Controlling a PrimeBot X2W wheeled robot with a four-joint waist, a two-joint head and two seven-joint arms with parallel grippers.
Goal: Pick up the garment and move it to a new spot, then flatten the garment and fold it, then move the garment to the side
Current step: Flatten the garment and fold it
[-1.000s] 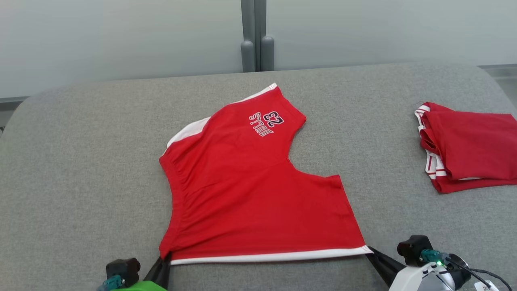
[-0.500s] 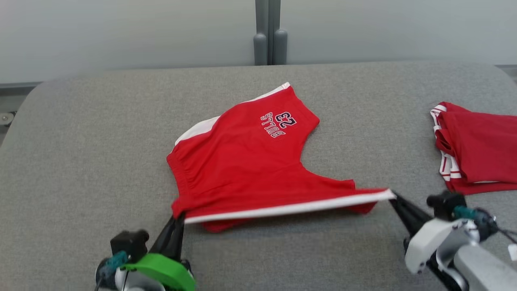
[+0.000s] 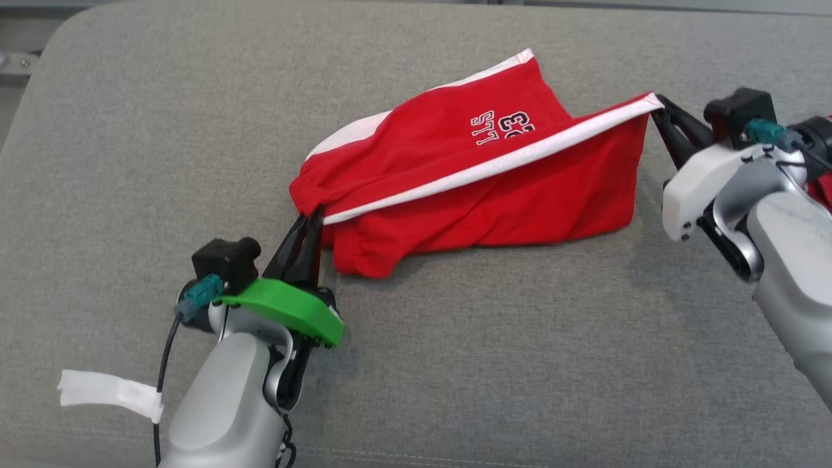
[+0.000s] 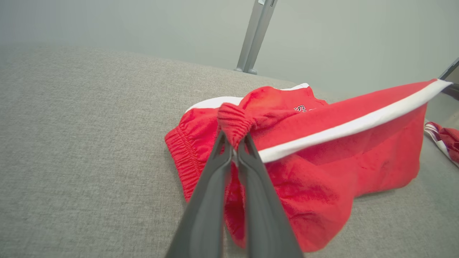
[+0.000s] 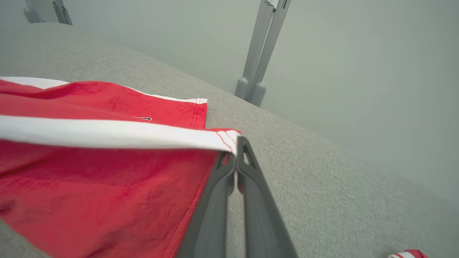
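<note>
left tool, at seven o'clock in the head view, is pressed together on the bunched waistband corner of the garment. right tool, at two o'clock, pinches the other end of the white-striped edge. that edge runs taut between them, raised, and the rest sags onto the grey surface. the lettered leg lies flat toward twelve o'clock of it, nearer the right tool, so the fold probably goes that way.
</note>
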